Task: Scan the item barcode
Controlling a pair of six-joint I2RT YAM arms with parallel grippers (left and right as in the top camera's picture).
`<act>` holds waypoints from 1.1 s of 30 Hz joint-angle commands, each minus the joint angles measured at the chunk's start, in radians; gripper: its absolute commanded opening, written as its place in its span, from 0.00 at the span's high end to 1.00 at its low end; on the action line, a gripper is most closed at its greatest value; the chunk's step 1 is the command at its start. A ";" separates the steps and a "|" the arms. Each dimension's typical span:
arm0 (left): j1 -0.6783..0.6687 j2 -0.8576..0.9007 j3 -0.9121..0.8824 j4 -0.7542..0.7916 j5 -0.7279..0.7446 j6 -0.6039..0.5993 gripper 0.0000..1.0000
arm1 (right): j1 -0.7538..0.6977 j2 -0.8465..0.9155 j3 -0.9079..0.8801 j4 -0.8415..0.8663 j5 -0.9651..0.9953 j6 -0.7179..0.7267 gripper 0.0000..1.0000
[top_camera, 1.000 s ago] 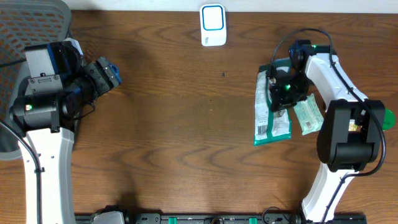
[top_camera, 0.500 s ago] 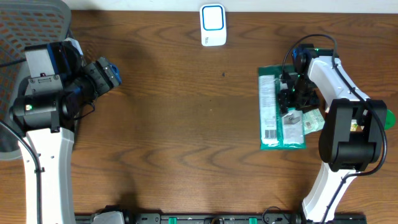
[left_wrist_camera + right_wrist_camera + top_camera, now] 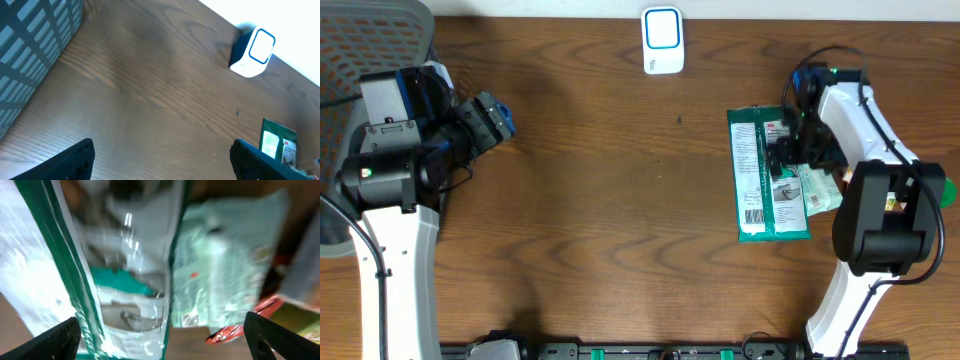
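Releases the green packet (image 3: 760, 175) from the right gripper (image 3: 788, 152), jaws now spread wide just above it, leaving it flat beneath, barcode (image 3: 752, 212) up, well short of the scanner (image 3: 662, 40) ahead-left, so likely needs regrasping; holds the left gripper (image 3: 161, 152) spread, empty
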 commanded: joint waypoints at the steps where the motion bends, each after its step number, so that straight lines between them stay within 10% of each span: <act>1: 0.003 -0.002 0.010 -0.001 0.012 0.020 0.12 | 0.006 0.008 0.050 0.013 0.016 0.138 0.01; 33: 0.003 -0.130 0.009 -0.002 0.012 0.021 0.13 | 0.009 0.008 0.050 0.013 0.012 0.184 0.01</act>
